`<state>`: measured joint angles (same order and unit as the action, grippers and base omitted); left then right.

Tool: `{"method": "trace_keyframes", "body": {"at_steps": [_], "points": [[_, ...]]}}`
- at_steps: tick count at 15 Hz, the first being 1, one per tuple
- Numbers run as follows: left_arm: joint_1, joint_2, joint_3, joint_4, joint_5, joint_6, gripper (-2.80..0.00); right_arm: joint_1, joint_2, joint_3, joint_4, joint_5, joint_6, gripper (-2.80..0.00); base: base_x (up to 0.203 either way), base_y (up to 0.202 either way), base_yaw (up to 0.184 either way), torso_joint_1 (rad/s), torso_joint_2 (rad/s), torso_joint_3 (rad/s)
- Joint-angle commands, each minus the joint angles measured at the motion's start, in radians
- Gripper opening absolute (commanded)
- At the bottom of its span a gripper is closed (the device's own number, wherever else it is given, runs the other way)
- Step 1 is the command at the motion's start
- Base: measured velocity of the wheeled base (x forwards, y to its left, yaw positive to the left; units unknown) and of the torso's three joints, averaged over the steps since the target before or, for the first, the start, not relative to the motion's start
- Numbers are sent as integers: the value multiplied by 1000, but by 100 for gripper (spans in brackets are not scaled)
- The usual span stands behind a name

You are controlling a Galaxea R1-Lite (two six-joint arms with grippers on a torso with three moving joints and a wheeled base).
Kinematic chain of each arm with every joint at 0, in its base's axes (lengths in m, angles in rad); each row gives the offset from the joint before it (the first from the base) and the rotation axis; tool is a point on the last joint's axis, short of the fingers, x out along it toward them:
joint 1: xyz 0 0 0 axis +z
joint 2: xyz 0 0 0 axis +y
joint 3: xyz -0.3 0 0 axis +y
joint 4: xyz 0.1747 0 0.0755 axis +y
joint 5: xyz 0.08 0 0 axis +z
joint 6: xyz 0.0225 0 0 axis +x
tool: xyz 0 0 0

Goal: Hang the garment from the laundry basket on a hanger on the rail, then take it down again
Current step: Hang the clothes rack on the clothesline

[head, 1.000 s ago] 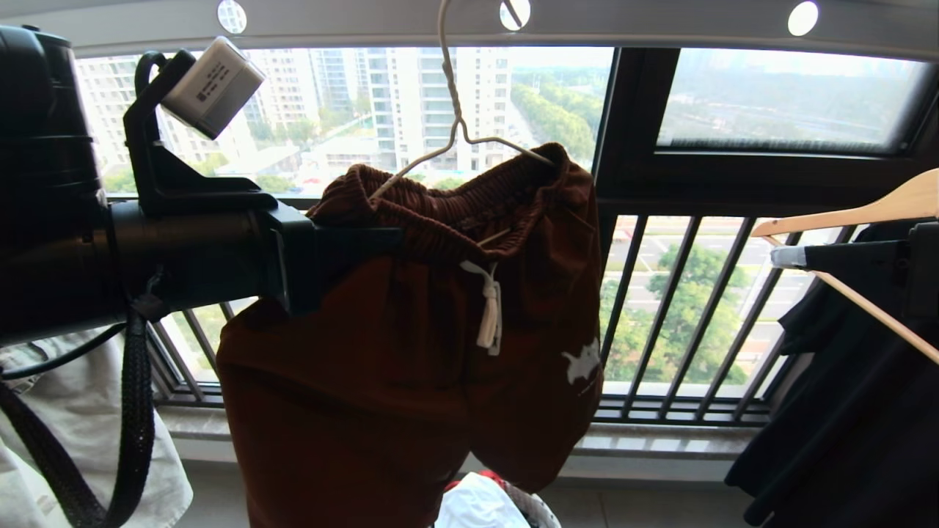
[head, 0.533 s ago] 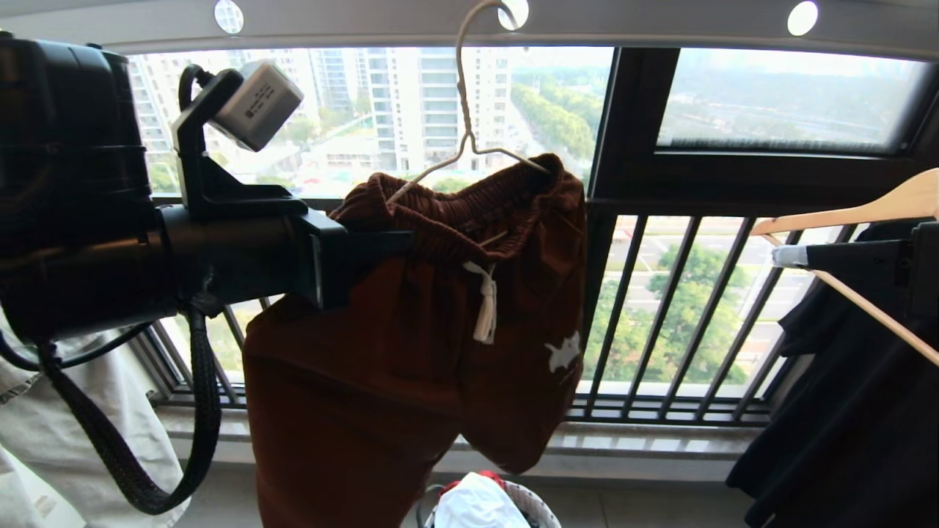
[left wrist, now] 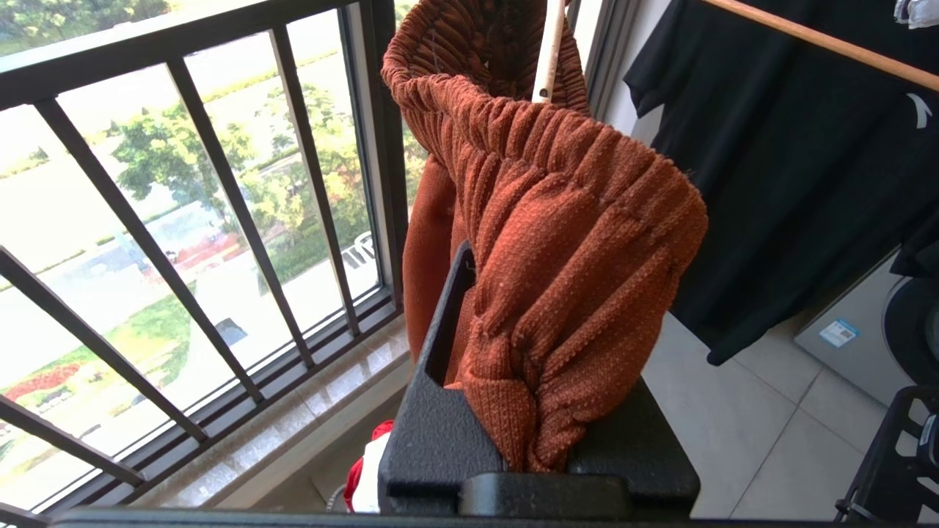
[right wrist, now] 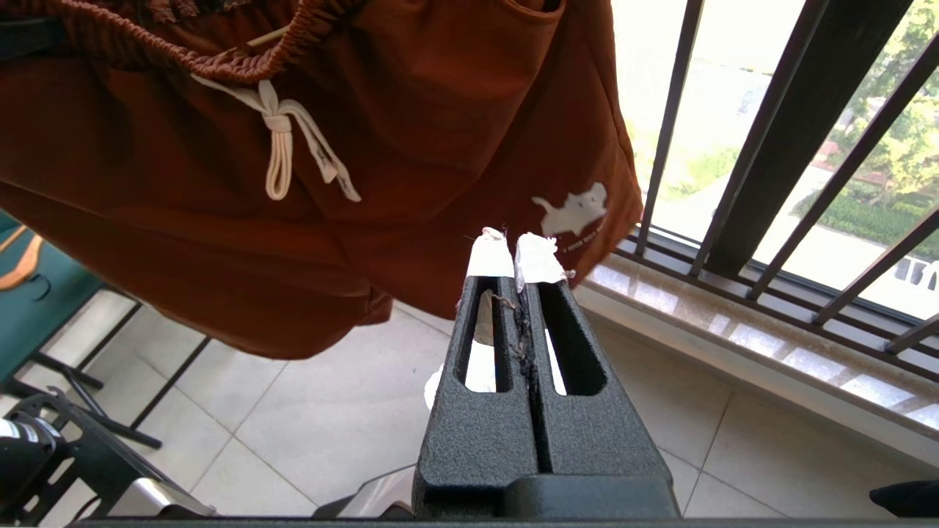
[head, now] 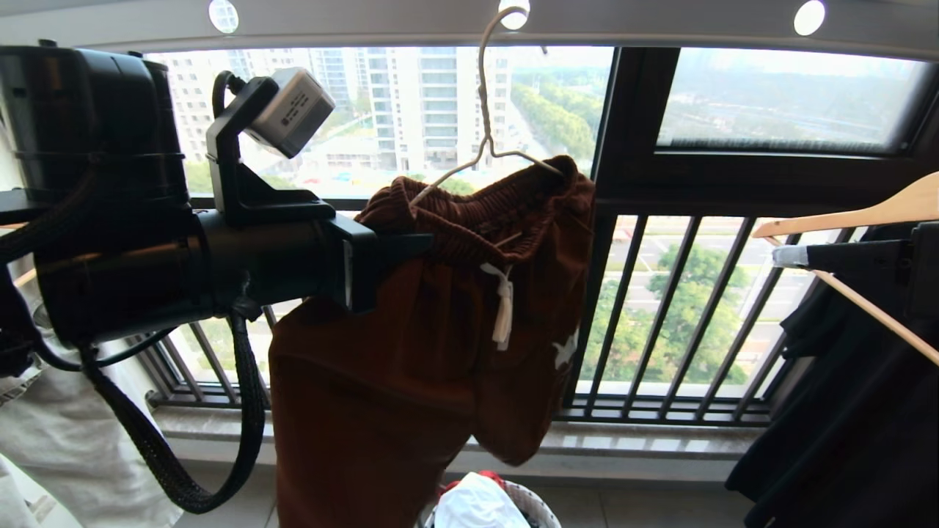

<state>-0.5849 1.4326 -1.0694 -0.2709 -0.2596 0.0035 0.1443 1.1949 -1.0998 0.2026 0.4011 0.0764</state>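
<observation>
My left gripper (head: 411, 249) is clenched on the ribbed elastic waistband of the rust-brown shorts (head: 411, 381); in the left wrist view a bunch of this waistband (left wrist: 572, 308) is pinched between my two black fingers. The shorts hang on the thin cream wire hanger (head: 484, 139), whose shoulders go inside the waistband. The hook of the hanger is up at the long grey rail (head: 660, 26), right at one of its round holes, but I cannot tell if it sits through the hole. The white drawstring (head: 503, 312) hangs down in front, and the small white animal print (head: 566, 350) shows on the leg nearer to the black railing (head: 660, 315).

My right gripper (right wrist: 513, 257) is closed, its two white-taped tips pressed together with nothing between them. It points toward the lower part of the shorts (right wrist: 293, 183), near the print, and it does not touch the cloth.

The laundry basket (head: 532, 506) stands on the floor under the shorts. Only part of its rim and side is in view. Inside it lie something white (head: 475, 504) and a little red cloth.

At my right side a wooden hanger (head: 851, 216) carries a black garment (head: 851, 418). At my left side hangs a pale garment (head: 66, 440).
</observation>
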Motion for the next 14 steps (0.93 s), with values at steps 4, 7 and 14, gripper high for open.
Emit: {"method": "trace_keyframes", "body": {"at_steps": [4,7,14], "points": [[-4,0,6,-2,6,0,-280,0,0,0,1,3,0,-280,0,0,0,0,0,0],[-4,2,8,-2,11,0,-280,0,0,0,1,2,0,-280,0,0,0,0,0,0],[-4,-7,6,-2,11,0,0,0,-1,0,1,4,0,-280,0,0,0,0,0,0]]}}
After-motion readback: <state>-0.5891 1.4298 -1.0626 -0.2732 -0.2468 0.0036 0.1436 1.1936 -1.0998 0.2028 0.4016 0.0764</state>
